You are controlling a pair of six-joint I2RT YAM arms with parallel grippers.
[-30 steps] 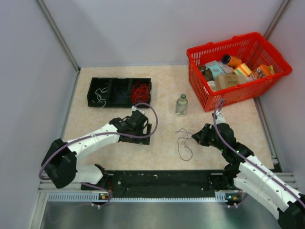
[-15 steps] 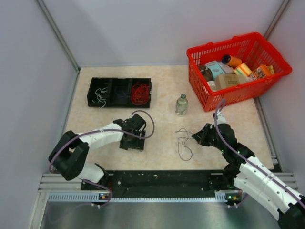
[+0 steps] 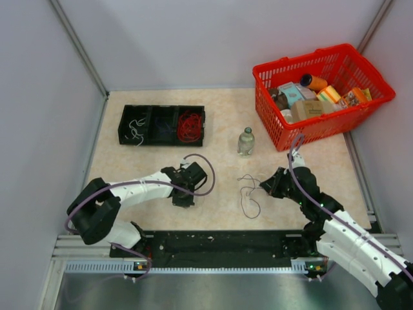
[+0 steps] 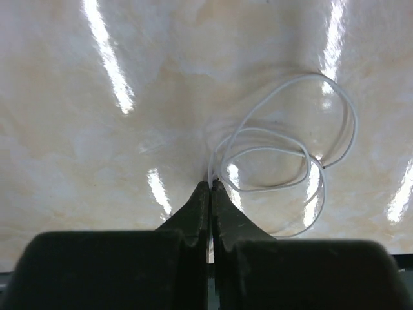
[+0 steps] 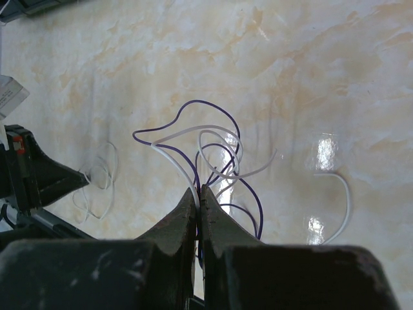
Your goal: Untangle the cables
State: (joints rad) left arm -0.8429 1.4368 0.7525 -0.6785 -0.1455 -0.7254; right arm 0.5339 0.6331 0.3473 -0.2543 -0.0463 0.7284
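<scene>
A small white cable (image 4: 314, 74) lies in loops on the marbled table, and my left gripper (image 4: 210, 184) is shut on one strand of it, tips down at the surface. In the top view that left gripper (image 3: 184, 196) sits left of centre. My right gripper (image 5: 199, 188) is shut on a tangle of white and purple cables (image 5: 219, 155). From above, the right gripper (image 3: 263, 185) is at the right edge of that tangle (image 3: 248, 194). The black tray (image 3: 161, 137) holds a white bunch (image 3: 135, 128), a dark bunch and a red bunch (image 3: 189, 125).
A small clear bottle (image 3: 246, 141) stands upright behind the tangle. A red basket (image 3: 348, 110) full of packets fills the back right corner. Grey walls close off the table on both sides. A black rail (image 3: 219, 244) runs along the near edge.
My left gripper has moved a little towards the near edge, dropped to the table and shut on the white cable. The right arm has not moved.
</scene>
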